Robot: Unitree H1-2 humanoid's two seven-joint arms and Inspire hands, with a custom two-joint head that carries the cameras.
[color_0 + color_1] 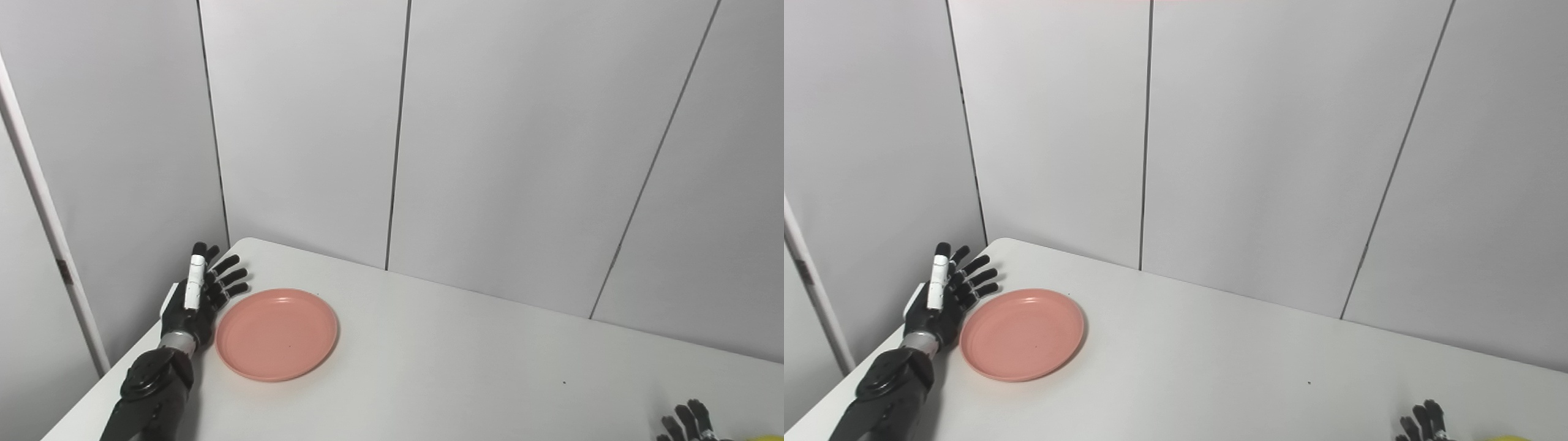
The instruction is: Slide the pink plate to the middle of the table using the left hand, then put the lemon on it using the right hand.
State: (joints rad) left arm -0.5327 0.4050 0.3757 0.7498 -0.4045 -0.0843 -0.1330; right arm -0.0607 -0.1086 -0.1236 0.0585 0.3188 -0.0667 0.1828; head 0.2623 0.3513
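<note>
1. The table [465,367] is white, with grey wall panels behind it. Most of its top lies to the right of the plate, so the slide has a long way to go toward the middle.
2. The plate [277,334] is pink, shallow and empty, and lies flat near the table's left corner, close to the left edge.
3. My left hand [197,300] stands edge-on just beside the plate's left rim, fingers spread and straight, gripping nothing. I cannot tell whether my palm touches the rim yet.
4. My right hand [1421,424] shows only its fingertips at the bottom edge, far from the plate. They look spread, but too little is in view for me to say whether it is open or closed.
5. The lemon [1507,438] is a sliver of yellow at the bottom edge, just right of my right hand, well apart from the plate.

What I judge could go wrong:
- If I push off-centre on the rim, the plate may spin or swerve rather than travel straight.
- If my fingers ride over the low rim, the plate may tip or stay put.
- A push that is too quick could send the plate skating past the middle on this smooth top.
- The lemon is round; nudged badly, it could roll off the near edge.
</note>
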